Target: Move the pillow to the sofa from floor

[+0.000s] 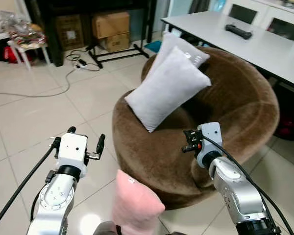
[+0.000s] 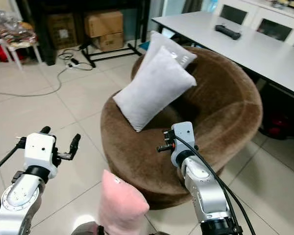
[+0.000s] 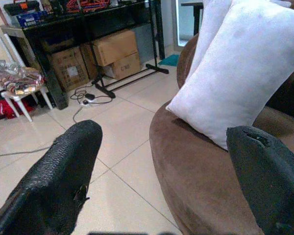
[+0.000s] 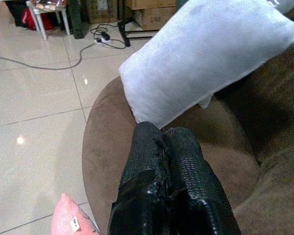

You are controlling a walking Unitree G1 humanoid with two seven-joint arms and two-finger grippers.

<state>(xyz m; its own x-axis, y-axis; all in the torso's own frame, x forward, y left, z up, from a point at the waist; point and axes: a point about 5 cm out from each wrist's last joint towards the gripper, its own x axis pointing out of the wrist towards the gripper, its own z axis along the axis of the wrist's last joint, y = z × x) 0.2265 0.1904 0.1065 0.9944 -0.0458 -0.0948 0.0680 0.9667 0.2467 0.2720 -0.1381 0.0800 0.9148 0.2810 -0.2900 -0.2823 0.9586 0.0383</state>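
A: Where is the pink pillow (image 1: 134,203) located?
B: On the floor, against the sofa (image 1: 235,112). Left gripper (image 1: 78,142) is spread wide, right gripper (image 1: 187,140) is pressed closed; nothing is held.

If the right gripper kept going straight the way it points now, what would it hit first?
Most likely the grey pillow leaning on the brown sofa: the shut right gripper points at its lower edge. Depth is unclear, so it might brush the sofa's rim first.
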